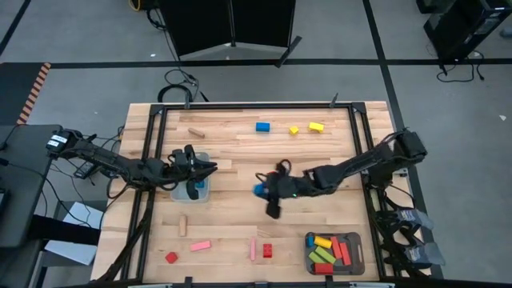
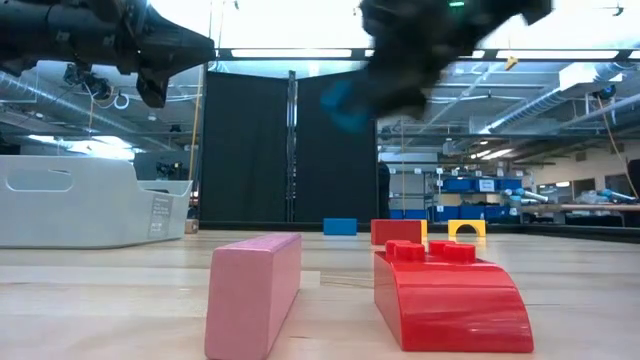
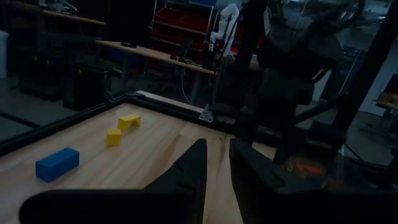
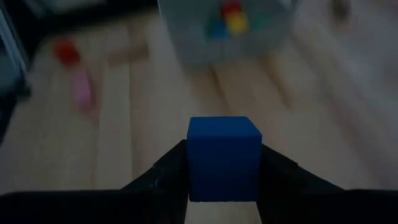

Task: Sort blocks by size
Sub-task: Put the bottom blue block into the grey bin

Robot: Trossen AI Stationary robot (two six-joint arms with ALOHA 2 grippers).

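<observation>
Room: grey floor ringed a plank table (image 1: 240,232), black curtain behind.
Left side: left gripper (image 1: 210,167) hung over a grey tray (image 1: 202,194) holding small blocks; its jaws stood nearly closed, gripping nothing.
Middle: right gripper (image 4: 224,163) clamped a blue cube (image 4: 224,155) above the bare boards.
Right side: second tray (image 1: 357,254) near the front edge held longer blocks.
Hard to see: cube blurred in the low view.
Open room: bare planks between the trays.

Pale planked wooden table (image 1: 240,172) with a matt grain, matt-painted blue cube (image 4: 224,158) between dull black fingers (image 4: 158,177), glossy red block (image 2: 450,300), satin pink bar (image 2: 255,295), translucent grey plastic tray (image 2: 85,205), dark tray (image 1: 360,258) at five o'clock.
</observation>
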